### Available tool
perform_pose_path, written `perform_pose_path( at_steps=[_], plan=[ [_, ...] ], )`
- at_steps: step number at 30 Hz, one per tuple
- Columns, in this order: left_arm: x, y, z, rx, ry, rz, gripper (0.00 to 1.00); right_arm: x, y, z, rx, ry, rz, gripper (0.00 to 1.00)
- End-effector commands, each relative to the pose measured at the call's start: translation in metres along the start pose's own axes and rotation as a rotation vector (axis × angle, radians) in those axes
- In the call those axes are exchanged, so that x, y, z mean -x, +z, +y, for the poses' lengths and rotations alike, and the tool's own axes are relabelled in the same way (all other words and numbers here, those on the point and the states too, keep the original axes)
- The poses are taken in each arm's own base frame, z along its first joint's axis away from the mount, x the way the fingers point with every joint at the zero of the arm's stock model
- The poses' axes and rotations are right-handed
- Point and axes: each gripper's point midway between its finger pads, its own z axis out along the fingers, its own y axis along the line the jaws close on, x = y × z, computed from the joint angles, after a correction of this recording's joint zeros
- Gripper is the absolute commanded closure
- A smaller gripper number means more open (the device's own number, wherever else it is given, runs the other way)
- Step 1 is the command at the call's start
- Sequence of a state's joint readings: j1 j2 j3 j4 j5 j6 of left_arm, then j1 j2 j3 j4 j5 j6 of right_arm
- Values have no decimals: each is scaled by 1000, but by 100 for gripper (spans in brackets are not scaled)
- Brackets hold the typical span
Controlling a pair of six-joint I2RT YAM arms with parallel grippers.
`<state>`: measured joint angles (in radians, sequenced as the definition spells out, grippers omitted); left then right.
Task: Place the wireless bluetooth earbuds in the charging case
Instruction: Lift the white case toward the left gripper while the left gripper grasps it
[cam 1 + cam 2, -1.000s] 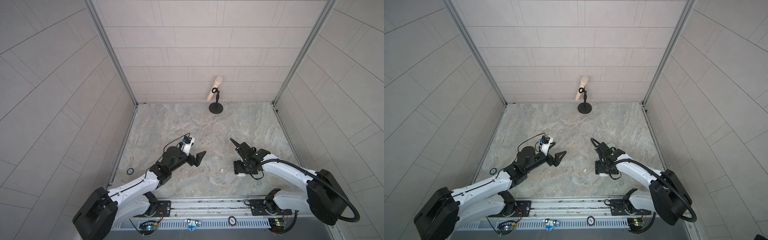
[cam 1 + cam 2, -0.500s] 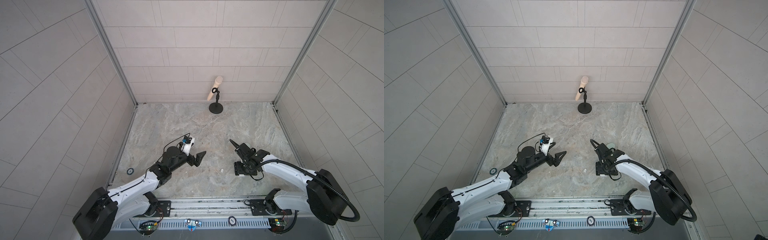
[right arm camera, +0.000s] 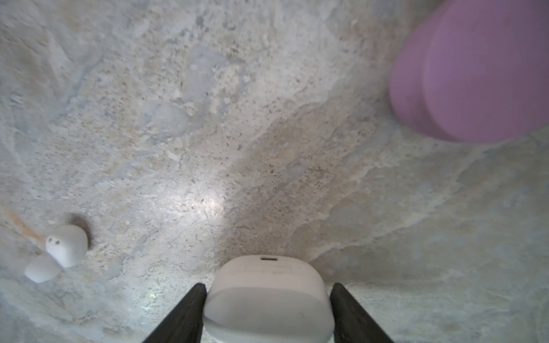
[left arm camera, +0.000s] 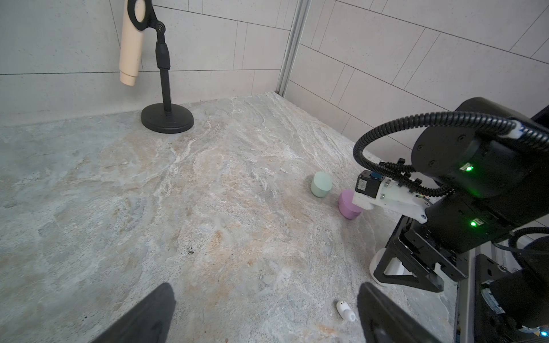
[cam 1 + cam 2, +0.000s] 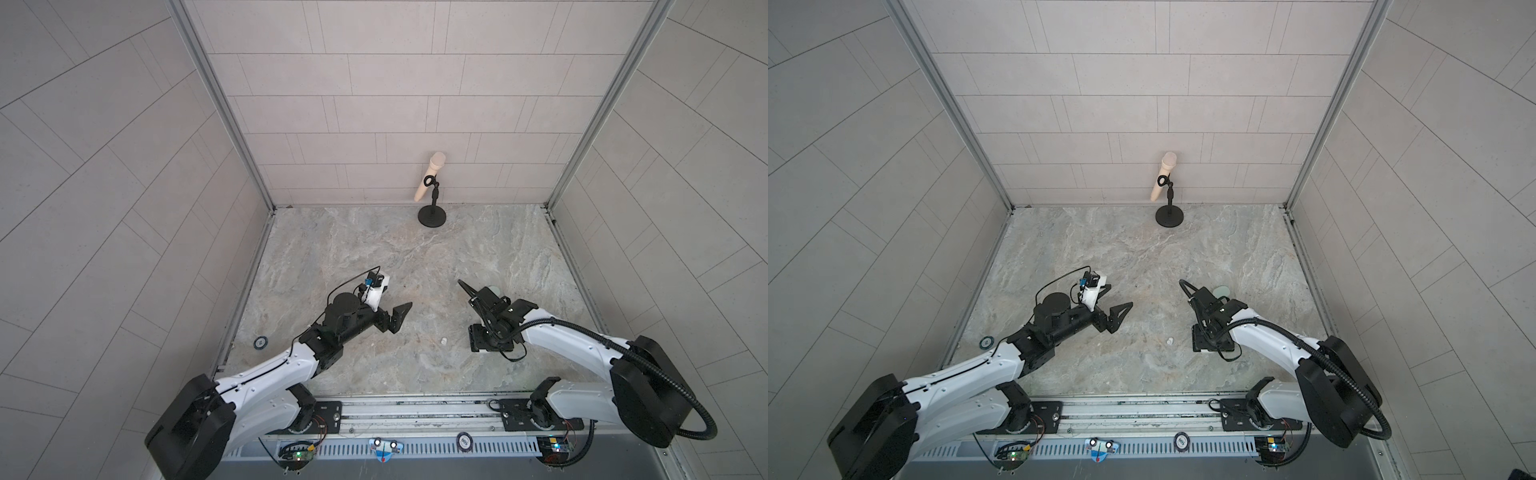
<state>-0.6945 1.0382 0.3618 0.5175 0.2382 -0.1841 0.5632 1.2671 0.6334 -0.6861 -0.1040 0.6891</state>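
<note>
White earbud (image 3: 66,245) loose on table (image 3: 267,148), frame lower left: not inserted. Right gripper (image 3: 267,285) jaws straddle apparently closed white case (image 3: 267,311); grip uncertain. Left gripper (image 4: 266,297) jaws spread, empty.

Both top views: high overhead stereo pair, far, tilted toward back wall (image 5: 374,104); whole tabletop (image 5: 374,257) in frame. Left wrist view: low, near tabletop, facing across toward microphone stand (image 4: 165,89). Right wrist view: very close, facing down at tabletop. All four share white earbud (image 5: 444,341) (image 5: 1170,341) (image 4: 345,310) (image 3: 64,249) and tabletop patch around it.
</note>
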Motion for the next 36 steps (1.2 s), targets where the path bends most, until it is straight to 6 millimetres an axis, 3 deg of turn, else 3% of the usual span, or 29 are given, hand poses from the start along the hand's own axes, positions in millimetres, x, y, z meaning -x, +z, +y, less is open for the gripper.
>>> perform_pose_path(
  at_steps=[1, 7, 14, 19, 25, 31, 36],
  plan=[
    [-2, -1, -1, -3, 7, 0, 0, -7, 0, -6, -28, 10, 20, 33],
    [-2, 0, -1, -3, 7, 1, 0, -9, 2, -6, -34, 10, 34, 36],
    [-5, 0, -1, -8, 17, 12, 0, 0, -15, 1, -6, 8, 4, 41],
    [-10, 5, -11, -51, 49, 18, 0, 11, -45, 12, 46, 3, -39, 42],
    [-9, 15, -47, -173, 155, 0, 0, 25, -91, 36, 154, -9, -89, 43],
    [-8, 27, -81, -332, 226, -33, 0, 36, -135, 71, 289, -64, -135, 43],
    [-1, 35, -99, -419, 281, -60, 0, 38, -158, 98, 361, -129, -149, 42]
  ],
)
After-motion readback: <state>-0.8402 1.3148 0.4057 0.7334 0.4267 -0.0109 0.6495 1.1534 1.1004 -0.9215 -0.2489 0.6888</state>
